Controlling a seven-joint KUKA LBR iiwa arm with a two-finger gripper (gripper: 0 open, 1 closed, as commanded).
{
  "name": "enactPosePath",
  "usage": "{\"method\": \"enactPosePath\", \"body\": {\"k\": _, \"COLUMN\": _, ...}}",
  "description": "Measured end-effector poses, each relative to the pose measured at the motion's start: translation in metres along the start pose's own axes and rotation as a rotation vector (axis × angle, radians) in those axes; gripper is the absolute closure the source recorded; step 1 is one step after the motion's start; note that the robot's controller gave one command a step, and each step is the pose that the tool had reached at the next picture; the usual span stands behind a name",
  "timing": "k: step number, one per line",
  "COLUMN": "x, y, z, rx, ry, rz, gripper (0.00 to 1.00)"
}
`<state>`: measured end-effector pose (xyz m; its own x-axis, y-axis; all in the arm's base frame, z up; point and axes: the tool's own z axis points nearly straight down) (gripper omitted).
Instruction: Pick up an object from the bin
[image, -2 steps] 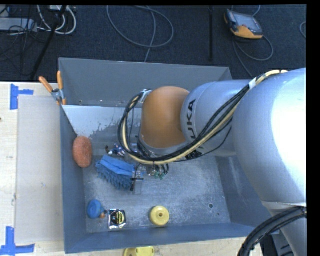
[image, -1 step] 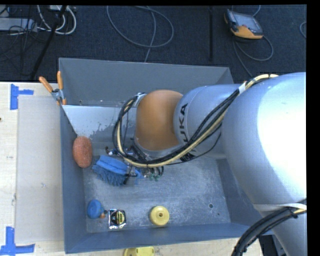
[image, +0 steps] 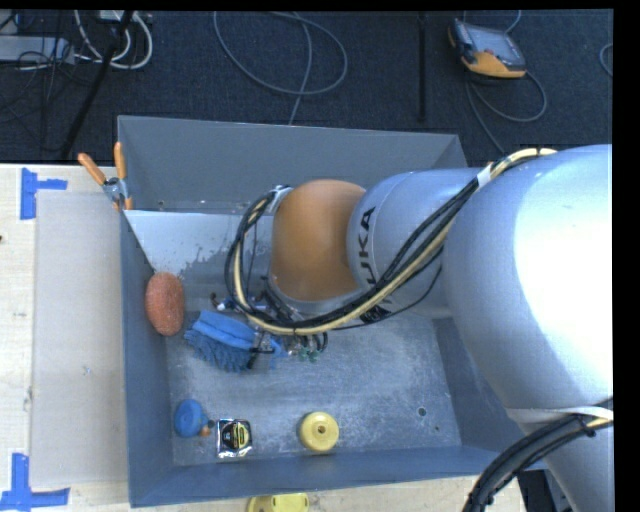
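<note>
The arm reaches into the grey bin (image: 300, 160) from 3 o'clock, its orange wrist cover (image: 310, 240) sitting over the middle of the floor and hiding most of what is beneath; the gripper (image: 288, 345) shows as dark parts below the cover's 6 o'clock edge, and whether it is released or clenched cannot be told; just at its 9 o'clock lies a crumpled blue thing (image: 222, 340), touching it or very nearly, so this is probably the thing being worked on; that it is held cannot be told. An orange-brown oval lump (image: 165, 303) rests against the wall at 9 o'clock, beside the blue thing; along the 6 o'clock wall, well apart from the gripper, lie a blue ball-like thing (image: 189, 417), a small black-and-yellow tape measure (image: 234, 437) and a yellow disc (image: 318, 431), spaced out and easy to single out.
</note>
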<state>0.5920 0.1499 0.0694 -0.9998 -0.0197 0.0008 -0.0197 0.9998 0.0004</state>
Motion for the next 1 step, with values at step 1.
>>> {"method": "enactPosePath", "body": {"k": 1, "x": -0.0042, "y": -0.0236, "z": -0.0515, "rx": 0.001, "ry": 0.006, "rz": 0.004, "gripper": 1.00}}
